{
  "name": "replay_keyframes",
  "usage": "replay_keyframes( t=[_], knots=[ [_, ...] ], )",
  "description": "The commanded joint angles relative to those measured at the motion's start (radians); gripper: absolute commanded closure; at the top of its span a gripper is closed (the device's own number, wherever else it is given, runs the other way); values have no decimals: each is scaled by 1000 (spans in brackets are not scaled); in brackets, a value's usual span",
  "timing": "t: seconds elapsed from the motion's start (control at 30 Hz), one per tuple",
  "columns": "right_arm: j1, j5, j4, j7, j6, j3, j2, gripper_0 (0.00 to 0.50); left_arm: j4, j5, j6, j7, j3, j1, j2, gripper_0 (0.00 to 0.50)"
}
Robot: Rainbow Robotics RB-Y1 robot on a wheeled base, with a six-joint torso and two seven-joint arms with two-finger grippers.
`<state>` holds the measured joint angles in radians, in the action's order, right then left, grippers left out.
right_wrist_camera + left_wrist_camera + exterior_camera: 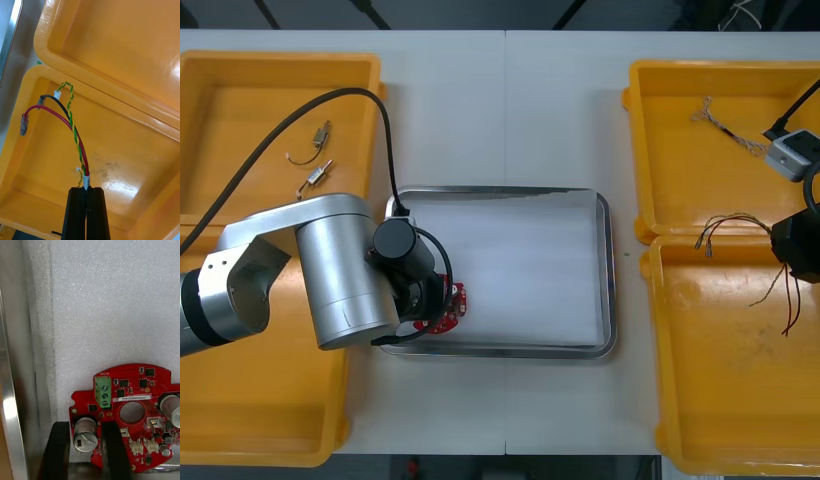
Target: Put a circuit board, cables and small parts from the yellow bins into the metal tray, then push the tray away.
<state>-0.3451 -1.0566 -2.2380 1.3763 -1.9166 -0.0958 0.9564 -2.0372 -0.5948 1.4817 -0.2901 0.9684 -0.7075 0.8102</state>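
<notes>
Gently now: the left hand point(85, 425) is letting go of the circuit board point(127, 373) at the metal tray's point(608, 270) near-left corner, so it should pull away only once the board is free. The right hand point(87, 189) pinches cables point(77, 140) over a yellow bin point(123, 150).

The light, flat table point(510, 110) carries four yellow plastic bins point(740, 400), two at each side, with a shiny rectangular metal tray point(607, 270) between them.

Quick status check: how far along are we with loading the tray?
Done: the circuit board lies in the tray. In hand: the left gripper, jaws opening, is letting go of the circuit board at the tray's near left corner; the right gripper holds cables above the near right bin. Left: release the cables in the tray, add small metal parts from the far left bin, push the tray away.
</notes>
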Motion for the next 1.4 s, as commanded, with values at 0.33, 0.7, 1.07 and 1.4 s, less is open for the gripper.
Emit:
replay_keyframes(
  t=[0.33, 0.7, 1.07, 1.4],
  knots=[
    [-23, 4, -3, 30, -3, 5, 38, 500, -31, -89, 28, 71, -42, -107, 14, 33],
    [-23, 4, -3, 30, -3, 5, 38, 500, -107, -364, 187, -18, -290, -178, 110, 19],
    [-18, 9, 12, 27, -3, 19, 31, 500, -20, -557, 221, -225, -528, -195, 234, 0],
    [-112, 14, 11, 26, -3, 140, 74, 500, 144, -571, 147, -405, -590, -193, 311, 0]
  ],
)
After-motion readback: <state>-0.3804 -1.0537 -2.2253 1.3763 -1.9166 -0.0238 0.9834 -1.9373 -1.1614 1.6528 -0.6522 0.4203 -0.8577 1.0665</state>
